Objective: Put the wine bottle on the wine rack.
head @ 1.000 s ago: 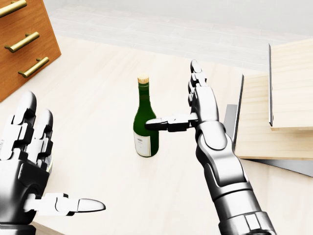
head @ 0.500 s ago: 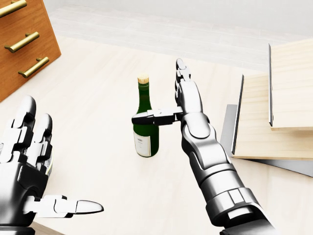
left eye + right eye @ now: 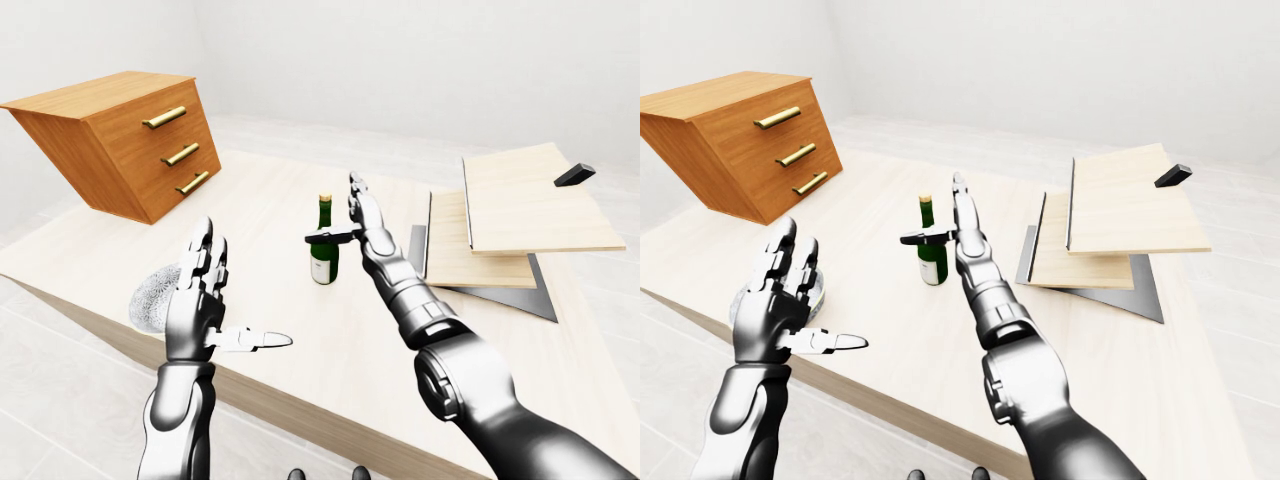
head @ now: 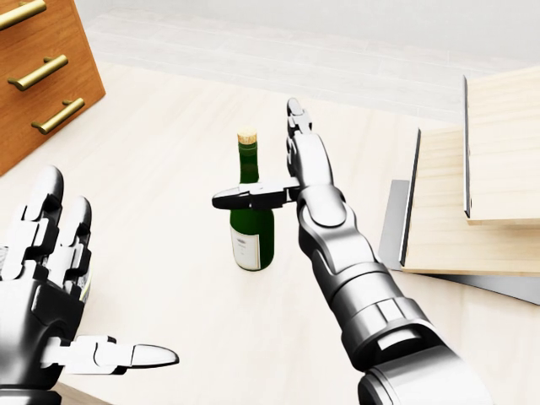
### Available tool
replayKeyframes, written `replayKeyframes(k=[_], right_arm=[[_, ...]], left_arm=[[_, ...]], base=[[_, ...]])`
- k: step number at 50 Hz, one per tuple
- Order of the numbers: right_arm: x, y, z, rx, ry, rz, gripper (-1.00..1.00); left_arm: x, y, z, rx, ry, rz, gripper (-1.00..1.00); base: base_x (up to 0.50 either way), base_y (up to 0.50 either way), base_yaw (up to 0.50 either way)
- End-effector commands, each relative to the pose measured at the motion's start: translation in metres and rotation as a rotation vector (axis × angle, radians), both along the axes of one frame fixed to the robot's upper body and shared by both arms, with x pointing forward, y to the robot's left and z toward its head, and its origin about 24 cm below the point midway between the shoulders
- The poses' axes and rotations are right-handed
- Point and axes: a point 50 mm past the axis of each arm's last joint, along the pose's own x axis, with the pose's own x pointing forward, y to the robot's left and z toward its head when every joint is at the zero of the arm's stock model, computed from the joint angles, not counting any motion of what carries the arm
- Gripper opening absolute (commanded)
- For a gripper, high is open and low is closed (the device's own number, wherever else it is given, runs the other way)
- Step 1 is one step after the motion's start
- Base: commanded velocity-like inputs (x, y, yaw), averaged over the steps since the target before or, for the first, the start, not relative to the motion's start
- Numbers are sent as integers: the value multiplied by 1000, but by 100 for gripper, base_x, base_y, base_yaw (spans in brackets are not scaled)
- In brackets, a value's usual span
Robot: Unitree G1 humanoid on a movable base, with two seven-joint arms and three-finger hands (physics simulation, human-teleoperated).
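Note:
A green wine bottle [image 4: 252, 229] with a cork and a white label stands upright on the pale wooden table [image 4: 160, 169], in the middle of the head view. My right hand [image 4: 256, 155] is open, its palm just right of the bottle and its fingers [image 4: 297, 135] pointing straight up. Its thumb [image 4: 245, 197] reaches left across the bottle's shoulder, and nothing is closed round the bottle. The wine rack [image 4: 447, 211], made of pale wooden boards on dark metal, lies at the right. My left hand [image 4: 101, 287] is open and empty at the lower left.
An orange-brown drawer cabinet [image 3: 130, 140] with brass handles stands tilted at the table's upper left. A speckled white-and-grey bowl [image 3: 153, 297] sits behind my left hand near the table's edge. A small black block [image 3: 573, 175] lies by the rack's top board.
My right hand has moved left to the bottle, and its thumb now crosses the bottle's shoulder. The bottle and my left hand have stayed in place.

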Motion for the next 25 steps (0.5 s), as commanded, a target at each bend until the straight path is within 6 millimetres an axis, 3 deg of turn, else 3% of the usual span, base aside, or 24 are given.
replayKeyframes(k=[1,25], right_arm=[[2,4,0,-16,31,8,100],[8,9,14,-51,21,14,100]], left_arm=[[1,1,-3,-2,13,1,100],[6,5,-19,-21,84,2,100]], base=[[0,0,0],[0,0,0]])
